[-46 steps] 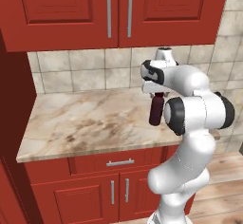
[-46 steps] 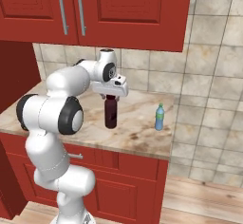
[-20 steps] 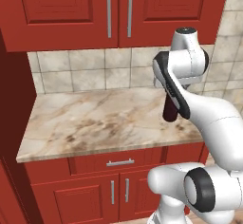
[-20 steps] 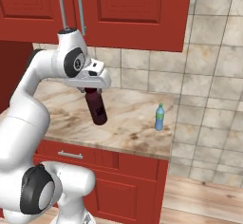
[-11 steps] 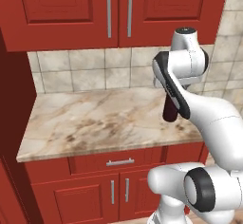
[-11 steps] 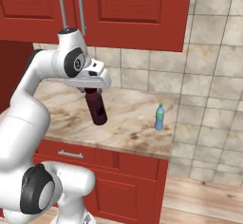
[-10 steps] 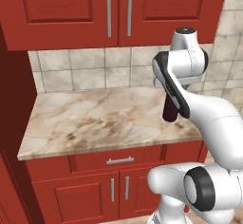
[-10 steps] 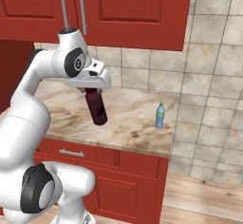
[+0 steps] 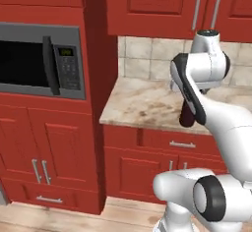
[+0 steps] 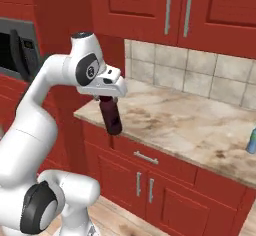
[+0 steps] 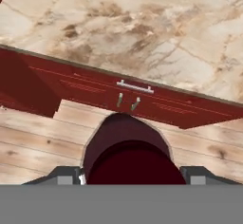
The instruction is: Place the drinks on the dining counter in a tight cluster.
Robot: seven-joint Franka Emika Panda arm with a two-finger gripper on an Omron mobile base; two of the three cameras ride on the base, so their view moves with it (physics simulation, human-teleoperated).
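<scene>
My gripper [image 10: 108,99] is shut on the neck of the wide dark maroon bottle [image 10: 111,115], which hangs slightly tilted in the air in front of the marbled counter's edge. In the left base view the maroon bottle [image 9: 186,116] shows partly behind my forearm. The hand view looks straight down the maroon bottle [image 11: 126,148], with the fingertips [image 11: 66,175] on either side of it. The slim blue water bottle [image 10: 253,141] stands on the counter at the far right edge of the right base view. The dining counter is out of view.
The marbled counter [image 10: 200,125] with tiled backsplash runs over red cabinets [image 10: 145,180]. A built-in microwave [image 9: 39,59] sits in a tall red unit to the left. Red upper cabinets [image 9: 162,7] hang above. Wooden floor [image 11: 38,144] lies below the bottle.
The whole picture has shifted: the base has moved, so the counter sits further right and the microwave unit has come into view. The gripper still holds the maroon bottle.
</scene>
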